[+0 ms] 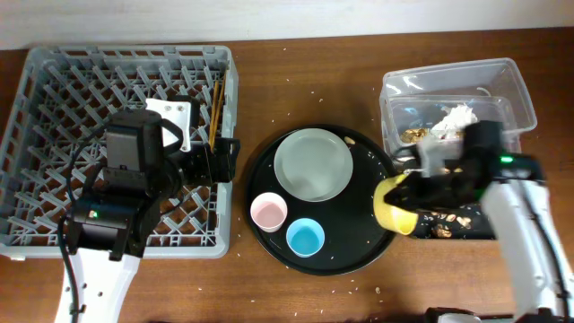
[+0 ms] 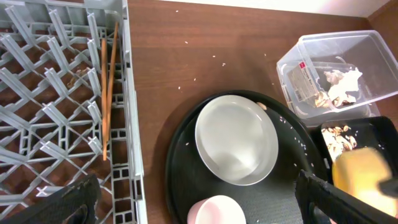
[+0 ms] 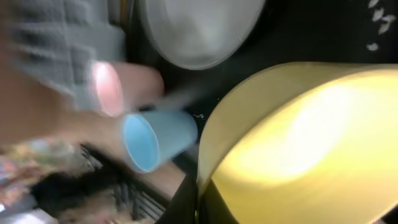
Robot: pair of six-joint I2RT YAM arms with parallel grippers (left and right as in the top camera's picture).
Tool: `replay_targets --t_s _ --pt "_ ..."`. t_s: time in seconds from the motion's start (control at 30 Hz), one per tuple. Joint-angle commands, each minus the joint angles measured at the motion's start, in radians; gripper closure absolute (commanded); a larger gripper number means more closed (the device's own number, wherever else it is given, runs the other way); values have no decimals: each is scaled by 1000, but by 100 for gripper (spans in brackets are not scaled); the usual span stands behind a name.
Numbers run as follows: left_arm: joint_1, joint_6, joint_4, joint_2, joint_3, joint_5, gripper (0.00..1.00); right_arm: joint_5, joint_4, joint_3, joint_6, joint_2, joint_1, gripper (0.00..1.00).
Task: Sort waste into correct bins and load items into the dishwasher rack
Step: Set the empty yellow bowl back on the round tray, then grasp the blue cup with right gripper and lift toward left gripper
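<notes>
My right gripper [image 1: 411, 186] is shut on the rim of the yellow bowl [image 1: 393, 205], holding it tipped on its side between the round tray and the black bin [image 1: 475, 235]. The bowl fills the lower right of the blurred right wrist view [image 3: 311, 143]. Tan scraps [image 1: 453, 218] lie in the black bin. The clear tub [image 1: 448, 85] holds white tissue [image 1: 457, 117] and gold foil [image 1: 414, 135]. The grey-green plate [image 1: 312, 164], pink cup [image 1: 268, 212] and blue cup [image 1: 305, 238] stand on the round tray. My left gripper [image 2: 199, 205] is open and empty above the right edge of the dishwasher rack [image 1: 54, 90].
The large round black tray [image 1: 359, 242] lies between rack and bins. Two wooden chopsticks [image 1: 215, 112] lie in the rack's right side, also in the left wrist view [image 2: 107, 87]. Tiny white specks dot the brown table [image 1: 296, 81].
</notes>
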Motion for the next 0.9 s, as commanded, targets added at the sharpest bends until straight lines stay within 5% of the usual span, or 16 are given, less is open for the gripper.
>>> replay_targets --t_s 0.0,0.13,0.17,0.2,0.33,0.47,0.57,0.7,0.87 --pt "2 12 -6 -2 16 12 1 309 114 -11 188 56 261 96" --pt "2 12 -42 -2 16 15 1 404 182 -10 278 115 399 91" --pt "2 12 -47 -2 16 15 1 372 167 -1 273 111 411 66" --pt "2 12 -47 -2 16 15 1 307 140 18 224 100 417 52" --pt "2 12 -33 -2 16 15 1 89 104 56 98 40 434 39" --pt "2 12 -32 -2 16 15 1 281 72 37 138 79 587 37" --pt "2 12 -32 -2 16 15 1 402 113 31 176 151 658 42" --pt "2 12 -36 -2 16 27 1 404 152 32 192 282 676 96" --pt "2 -8 -24 -2 16 46 1 424 57 192 187 167 672 96"
